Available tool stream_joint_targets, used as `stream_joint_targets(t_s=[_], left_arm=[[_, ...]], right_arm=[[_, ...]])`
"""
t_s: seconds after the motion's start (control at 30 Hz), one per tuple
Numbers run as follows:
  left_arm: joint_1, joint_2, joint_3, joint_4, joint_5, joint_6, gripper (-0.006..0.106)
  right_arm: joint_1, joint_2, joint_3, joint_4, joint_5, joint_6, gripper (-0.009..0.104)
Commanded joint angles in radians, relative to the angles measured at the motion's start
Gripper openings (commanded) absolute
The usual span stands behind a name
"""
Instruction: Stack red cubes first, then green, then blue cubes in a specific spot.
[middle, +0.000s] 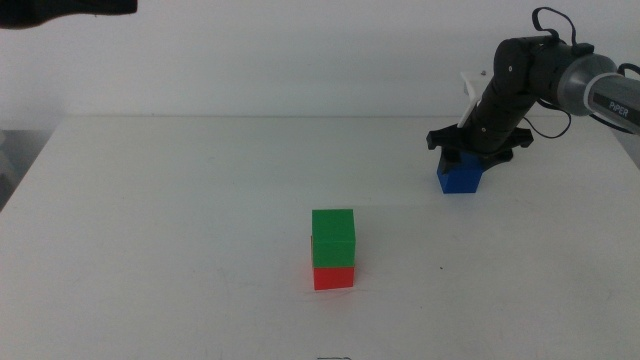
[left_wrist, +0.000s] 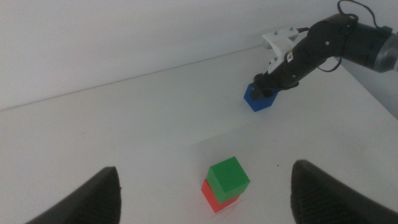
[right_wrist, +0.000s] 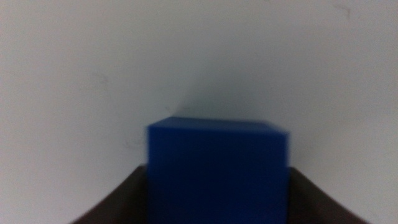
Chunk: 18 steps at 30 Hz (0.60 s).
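Green cube (middle: 333, 235) already sits on the red cube (middle: 334, 277) mid-surface, so I only have blue left: my right hand (middle: 466, 158) straddles the blue cube (middle: 460, 176), fingers close in at its sides, grip unclear to me.

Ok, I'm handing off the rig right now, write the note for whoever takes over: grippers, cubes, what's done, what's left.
Right gripper: down over the blue cube at the table's far right, a finger along each side of it in the right wrist view; a firm grip can't be confirmed.
Left gripper: open, waiting back from the stack, holding nothing.
Done: green cube sits on red cube, near table centre.
Left: carry the blue cube over and set it on the green one.
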Motion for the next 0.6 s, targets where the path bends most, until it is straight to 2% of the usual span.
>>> stream_joint_targets(t_s=[0.0, 0.03, 0.1, 0.2, 0.43, 0.57], left_arm=[[-0.001, -0.012, -0.021, -0.009, -0.072, 0.0, 0.094], [-0.001, -0.012, -0.021, -0.006, -0.072, 0.0, 0.094], [-0.001, -0.012, -0.021, -0.006, -0.072, 0.0, 0.094], [-0.001, -0.012, -0.021, -0.006, -0.072, 0.0, 0.094], [-0.001, -0.011, -0.021, -0.004, -0.072, 0.0, 0.094], [-0.001, -0.009, -0.021, 0.002, -0.072, 0.0, 0.094]], right_arm=[[-0.003, -0.075, -0.033, -0.006, -0.024, -0.015, 0.01], [-0.001, -0.087, -0.032, -0.008, -0.026, -0.029, -0.002], [0.002, -0.124, -0.029, -0.022, -0.012, -0.036, -0.001], [0.019, -0.201, 0.014, -0.076, 0.051, 0.005, -0.001], [0.138, -0.529, 0.416, -0.23, -0.107, 0.271, -0.001], [0.238, -0.649, 0.471, -0.294, -0.07, 0.414, -0.001]])
